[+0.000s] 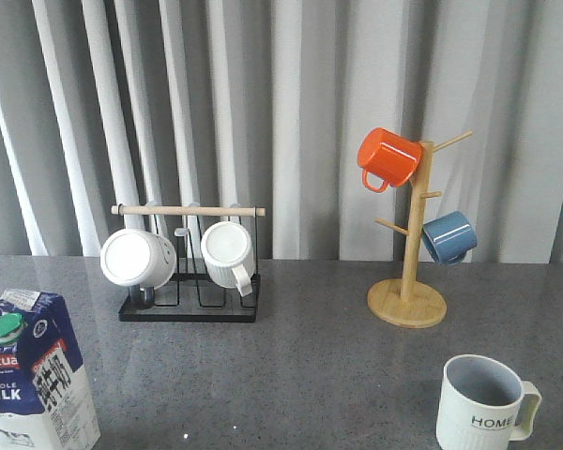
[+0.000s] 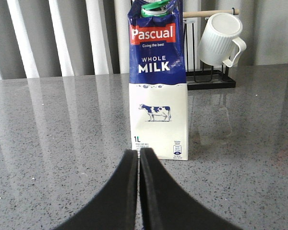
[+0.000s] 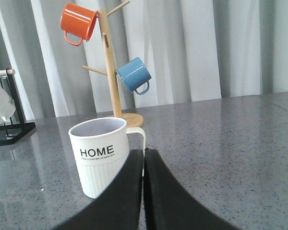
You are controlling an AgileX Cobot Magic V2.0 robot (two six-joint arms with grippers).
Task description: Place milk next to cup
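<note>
Evidently nothing is grasped yet: the milk carton (image 1: 36, 375) and HOME cup (image 1: 483, 403) stand well apart. Left gripper (image 2: 138, 155) and right gripper (image 3: 144, 154) both have jaws pressed together, empty.

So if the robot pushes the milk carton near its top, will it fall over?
Probably it could tip: the milk carton is tall with a narrow base, standing upright on a smooth, shiny grey table. Pushed low, it would more likely slide. Its cardboard walls may dent a little under a hard squeeze. How full or heavy it is cannot be told.
</note>
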